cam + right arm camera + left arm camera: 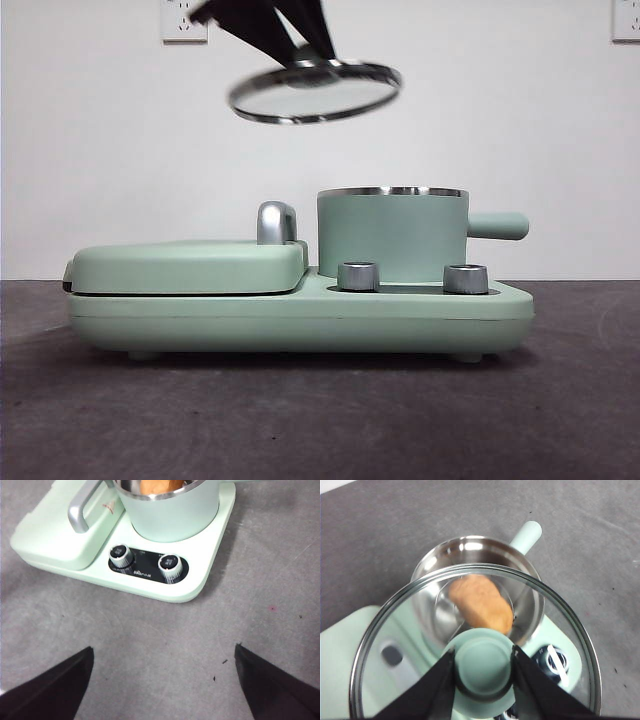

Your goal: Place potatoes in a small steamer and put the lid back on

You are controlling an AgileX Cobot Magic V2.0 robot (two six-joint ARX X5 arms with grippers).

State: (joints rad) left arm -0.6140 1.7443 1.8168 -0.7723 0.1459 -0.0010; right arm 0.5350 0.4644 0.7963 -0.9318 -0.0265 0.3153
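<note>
One potato (481, 603) lies in one small steamer (392, 235). There is one glass lid (314, 91), one flat griddle cover (188, 265) with one chrome handle (276, 222), and two control knobs (122, 555).

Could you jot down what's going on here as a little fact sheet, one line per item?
potato: lying inside the pot
pot: mint green, open, on the cooker base
lid: glass, tilted, held in the air above the pot, not yet on it
left pincer: shut on the lid's green knob
right pincer: open, empty, over the table in front of the cooker
dials: two, on the base's front
</note>
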